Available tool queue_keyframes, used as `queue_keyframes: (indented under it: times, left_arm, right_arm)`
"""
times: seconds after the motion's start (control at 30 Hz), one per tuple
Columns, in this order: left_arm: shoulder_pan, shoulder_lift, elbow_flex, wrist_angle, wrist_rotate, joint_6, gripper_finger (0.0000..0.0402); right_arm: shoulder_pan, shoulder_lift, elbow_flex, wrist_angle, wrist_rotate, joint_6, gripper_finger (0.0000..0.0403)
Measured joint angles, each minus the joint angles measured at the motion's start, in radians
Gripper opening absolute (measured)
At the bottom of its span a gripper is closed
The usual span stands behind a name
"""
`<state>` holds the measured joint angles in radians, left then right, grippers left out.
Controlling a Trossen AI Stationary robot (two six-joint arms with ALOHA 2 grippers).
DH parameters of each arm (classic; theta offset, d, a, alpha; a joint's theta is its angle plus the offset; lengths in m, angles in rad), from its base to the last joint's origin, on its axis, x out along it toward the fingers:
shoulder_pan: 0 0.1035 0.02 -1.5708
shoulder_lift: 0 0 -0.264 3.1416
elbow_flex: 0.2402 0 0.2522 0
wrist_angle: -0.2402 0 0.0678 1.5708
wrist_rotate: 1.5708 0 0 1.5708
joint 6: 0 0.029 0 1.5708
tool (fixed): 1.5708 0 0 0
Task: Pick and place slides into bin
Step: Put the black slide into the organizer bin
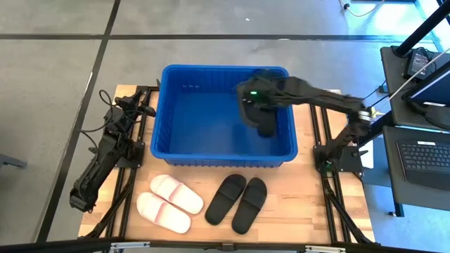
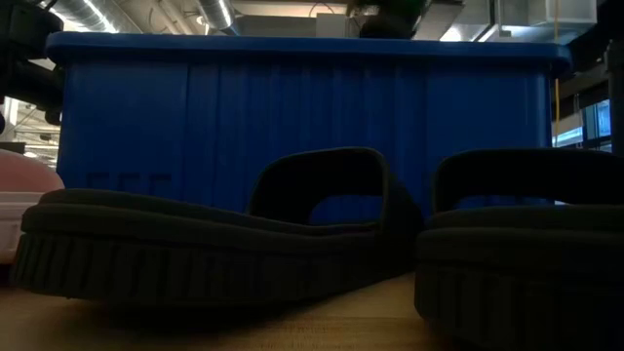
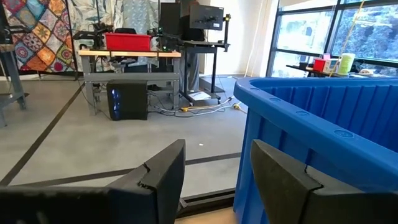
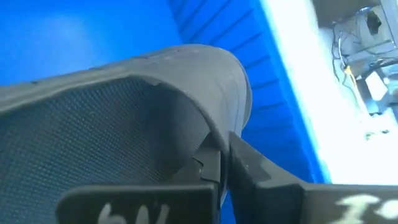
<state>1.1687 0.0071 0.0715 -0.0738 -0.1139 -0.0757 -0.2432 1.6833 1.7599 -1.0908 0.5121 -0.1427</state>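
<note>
Inside the bin (image 1: pixel 176 144) — right gripper (image 1: pixel 253 105) jaws clamped on a black slide (image 1: pixel 261 116).

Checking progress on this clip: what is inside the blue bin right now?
Inside the bin, a black slide is held by the right pincer over the right half. Another black slide lies on the blue floor, partly under it; anything under the arm is hidden.

No readable text anywhere; pale marks on the right gripper (image 4: pixel 222 163) are illegible.

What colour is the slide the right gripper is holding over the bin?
Black. The slide in the right gripper over the bin shows best in the right wrist view.
</note>
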Motion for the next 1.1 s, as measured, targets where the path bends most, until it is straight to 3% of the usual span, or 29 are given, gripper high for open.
queue_keyframes:
  times: [0.23, 0.47, 0.67, 1.1]
  left_arm:
    - [0.000, 0.000, 0.000, -0.016, 0.000, 0.000, 0.0178]
    - [0.000, 0.000, 0.000, -0.016, 0.000, 0.000, 0.0178]
    - [0.000, 0.000, 0.000, -0.016, 0.000, 0.000, 0.0178]
    - [0.000, 0.000, 0.000, -0.017, 0.000, 0.000, 0.0178]
  right_arm:
    - [-0.046, 0.248, -0.001, -0.003, 0.109, -0.082, 0.0012]
    - [-0.048, 0.404, -0.001, 0.038, 0.122, -0.132, 0.0012]
    - [-0.058, 0.461, -0.001, 0.142, 0.124, -0.200, 0.0012]
    - [-0.148, 0.489, -0.001, 0.110, 0.121, -0.213, 0.0012]
